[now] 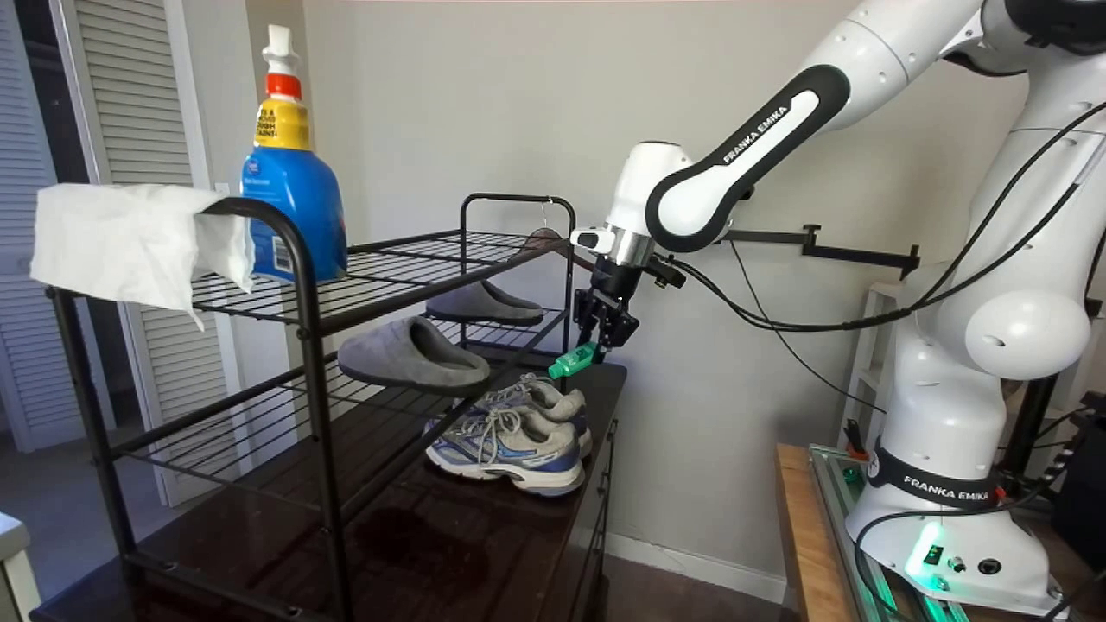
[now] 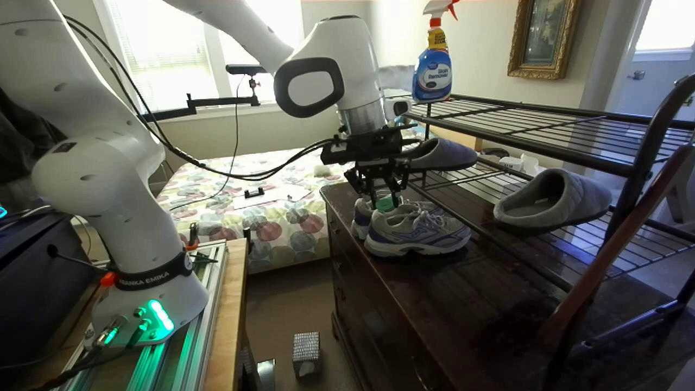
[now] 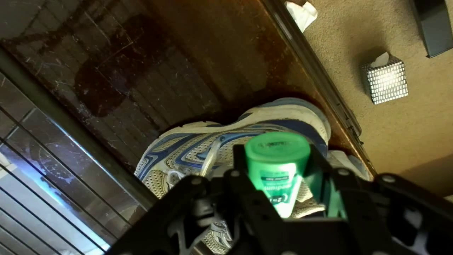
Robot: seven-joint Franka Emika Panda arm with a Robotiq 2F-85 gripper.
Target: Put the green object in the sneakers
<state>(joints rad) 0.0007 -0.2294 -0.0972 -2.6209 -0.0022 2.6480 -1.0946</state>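
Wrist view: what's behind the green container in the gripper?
Behind the green container are the sneakers: sole, blue-striped side and laces of one, with bits of its mate. Their openings can't be made out past the container and gripper, so their insides are hidden.

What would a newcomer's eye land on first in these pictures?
Likely the big white arm filling the right of an exterior view, its gripper closed on a green bottle over the sneakers. Next, probably the blue spray bottle, upright on top of the rack near a draped white cloth. Then the grey slippers, lower in the rack.
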